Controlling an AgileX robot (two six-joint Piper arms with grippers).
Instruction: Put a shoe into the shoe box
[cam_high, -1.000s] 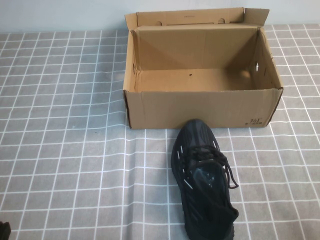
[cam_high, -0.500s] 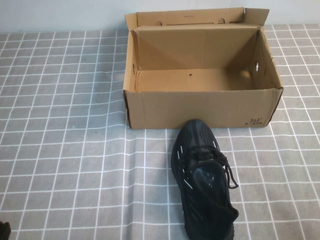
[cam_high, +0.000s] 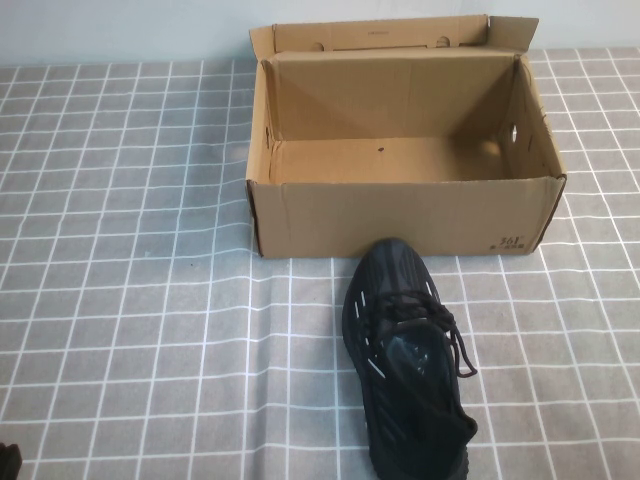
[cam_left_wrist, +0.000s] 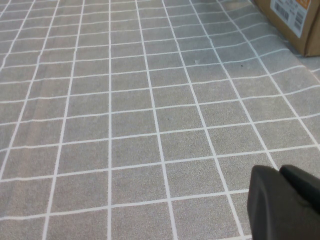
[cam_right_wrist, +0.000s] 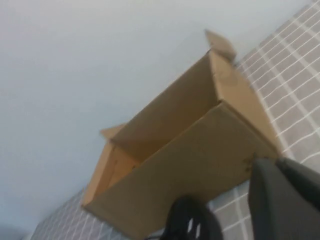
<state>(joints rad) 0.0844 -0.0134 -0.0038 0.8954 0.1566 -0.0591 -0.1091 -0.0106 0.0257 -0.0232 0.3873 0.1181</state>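
Observation:
The black knit shoe (cam_high: 408, 355) lies on the checked cloth, its toe up against the front wall of the open brown shoe box (cam_high: 400, 215). The box is empty, with its lid flap standing up at the back. My left gripper (cam_left_wrist: 279, 171) is shut and empty, low over bare cloth at the near left; only a dark tip of it (cam_high: 8, 461) shows in the high view. My right gripper (cam_right_wrist: 275, 162) is shut and empty, out of the high view. It looks at the box's front wall (cam_right_wrist: 190, 170) and the shoe's toe (cam_right_wrist: 192, 220).
A grey cloth with a white grid (cam_high: 130, 300) covers the table. A pale wall stands behind the box. A box corner with a white label (cam_left_wrist: 295, 17) shows far off in the left wrist view.

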